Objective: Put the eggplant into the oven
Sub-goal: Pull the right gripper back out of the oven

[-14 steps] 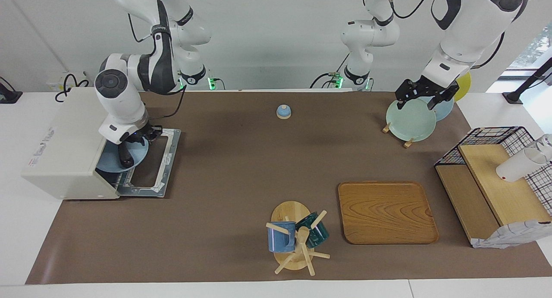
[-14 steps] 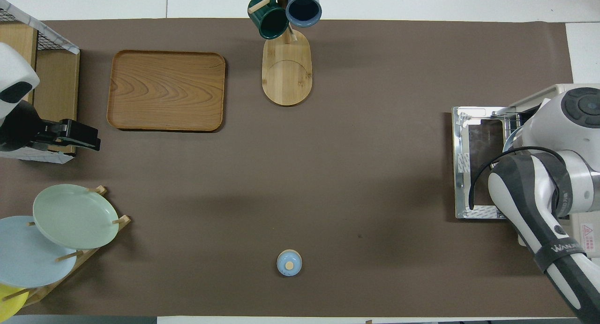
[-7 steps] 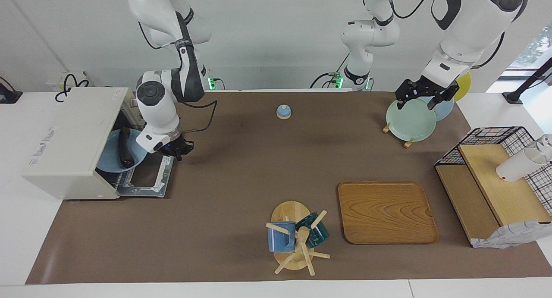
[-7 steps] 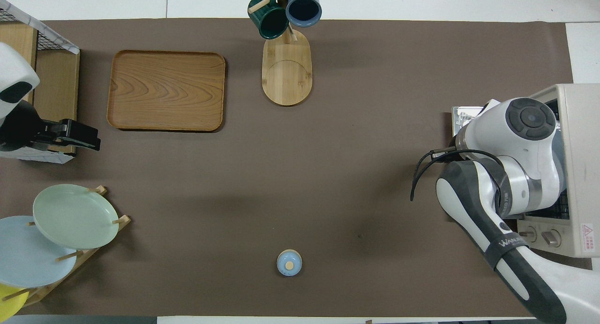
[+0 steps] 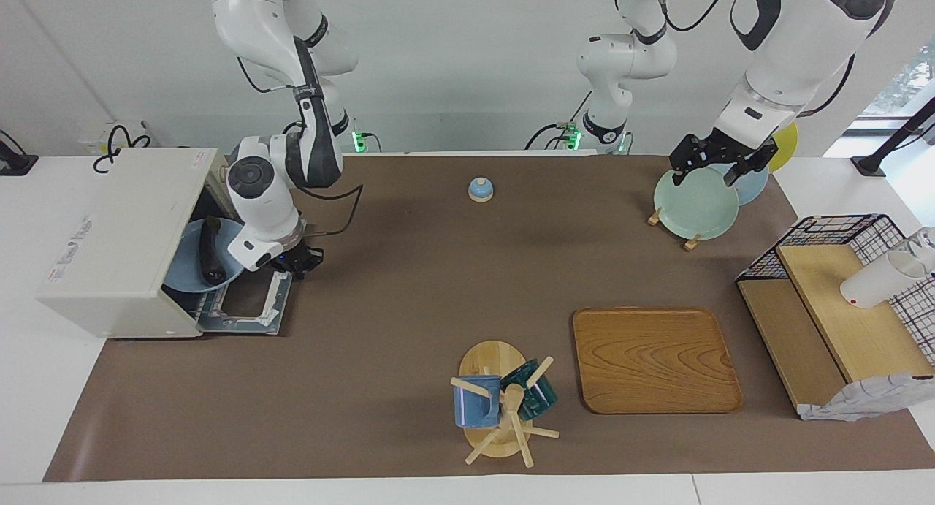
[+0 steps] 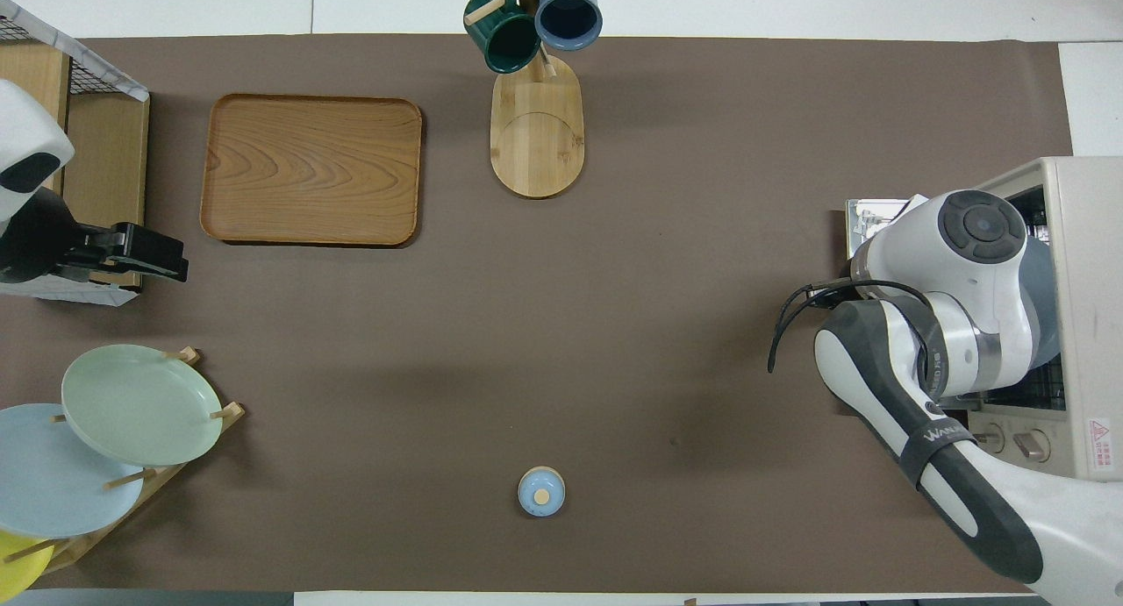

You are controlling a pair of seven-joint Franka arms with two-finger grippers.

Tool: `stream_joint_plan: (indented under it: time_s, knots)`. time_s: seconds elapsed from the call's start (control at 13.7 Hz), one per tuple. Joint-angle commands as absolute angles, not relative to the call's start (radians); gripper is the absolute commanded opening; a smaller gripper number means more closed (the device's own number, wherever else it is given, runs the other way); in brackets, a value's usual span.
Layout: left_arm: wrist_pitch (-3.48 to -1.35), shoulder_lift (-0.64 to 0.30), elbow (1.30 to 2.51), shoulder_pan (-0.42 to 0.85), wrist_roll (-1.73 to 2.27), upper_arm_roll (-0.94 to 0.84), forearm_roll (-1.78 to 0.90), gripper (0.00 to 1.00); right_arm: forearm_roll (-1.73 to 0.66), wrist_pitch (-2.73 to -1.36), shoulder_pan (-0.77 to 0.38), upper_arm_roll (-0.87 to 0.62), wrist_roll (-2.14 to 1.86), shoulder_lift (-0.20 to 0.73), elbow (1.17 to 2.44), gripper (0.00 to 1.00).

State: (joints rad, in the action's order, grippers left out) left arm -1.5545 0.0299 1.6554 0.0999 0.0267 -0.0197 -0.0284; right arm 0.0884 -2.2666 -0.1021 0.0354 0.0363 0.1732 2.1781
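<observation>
One eggplant (image 5: 212,251) lies on a blue plate (image 5: 191,271) inside the oven (image 5: 120,242); right tool (image 5: 301,260), closed and empty, hangs over its dropped door (image 5: 252,300). Left tool (image 5: 719,165), spread wide, waits over the plate rack.

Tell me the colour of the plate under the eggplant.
Light blue plate; clearest in the facing view.

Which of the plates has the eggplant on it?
The blue plate inside the oven, carrying the eggplant. The green plate and the others in the rack under the left gripper carry nothing.
</observation>
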Motion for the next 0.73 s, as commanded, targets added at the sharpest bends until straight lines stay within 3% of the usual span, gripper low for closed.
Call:
stream_joint_plan:
  time_s: [0.0,0.66]
  knots:
    - [-1.555,0.029,1.647,0.109,0.026,-0.011,-0.014,1.0,0.106,-2.283,-0.106,0.034,0.034,0.163,2.194,0.0]
    - [-1.555,0.029,1.649,0.109,0.026,-0.011,-0.014,1.0,0.262,-2.237,-0.126,0.032,0.005,0.161,2.183,0.0]
